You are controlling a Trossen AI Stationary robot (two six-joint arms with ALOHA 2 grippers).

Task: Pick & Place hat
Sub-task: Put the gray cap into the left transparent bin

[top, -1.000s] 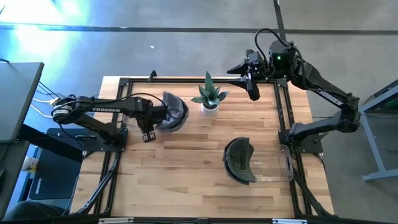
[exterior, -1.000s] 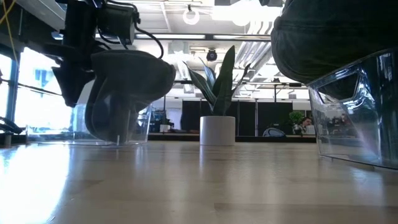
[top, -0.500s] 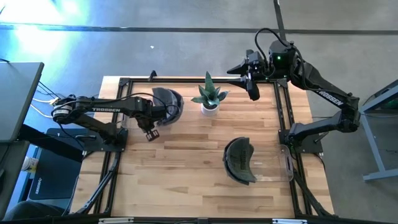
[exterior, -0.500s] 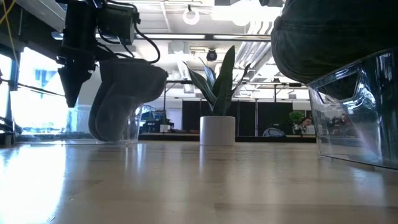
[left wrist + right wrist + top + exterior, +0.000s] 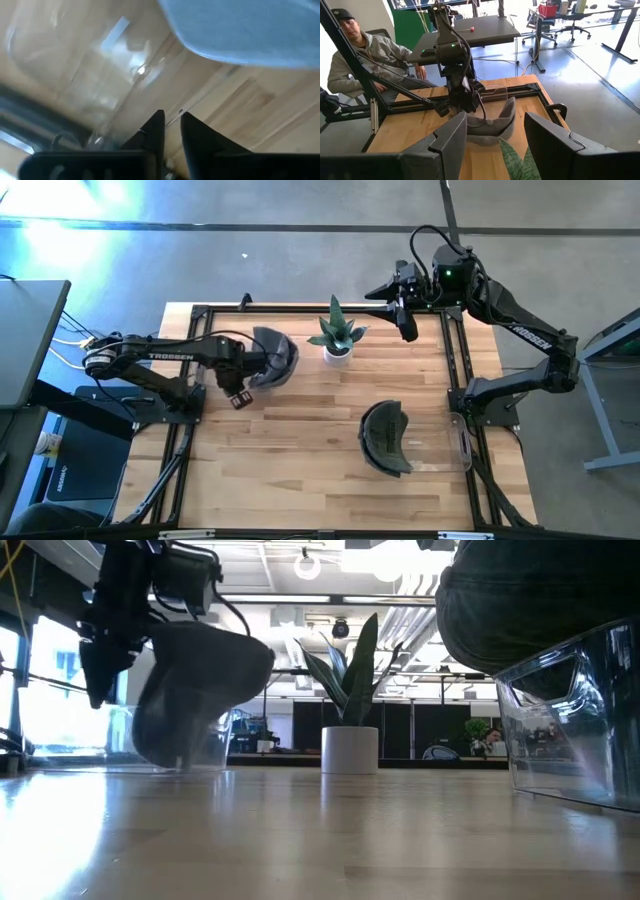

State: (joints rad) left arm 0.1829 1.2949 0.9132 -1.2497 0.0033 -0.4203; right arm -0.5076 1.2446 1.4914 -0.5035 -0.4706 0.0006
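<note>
A grey hat stands tipped at the table's far left, its lower end down by the tabletop. My left gripper points straight down just to its left. In the left wrist view that gripper shows a narrow gap with only bare wood between its fingertips, and the hat's brim is beyond them. My right gripper hangs open, high over the far right corner, holding nothing. A second, dark hat lies over the edge of a clear bin on the right. My left gripper has nothing between its fingertips. The grey hat's crown lies close against the gripper's side. Whether the two touch, I cannot tell.
A potted plant stands at the far middle, right of the grey hat. A clear container sits on the table under my left gripper. A person sits beyond the table's left end. Bare wood lies in the near middle.
My left gripper has rolled about its downward line without leaving its place. The grey hat has turned about beside it, first swinging toward the far left, then a little back. Its lower end has stayed down by the table.
</note>
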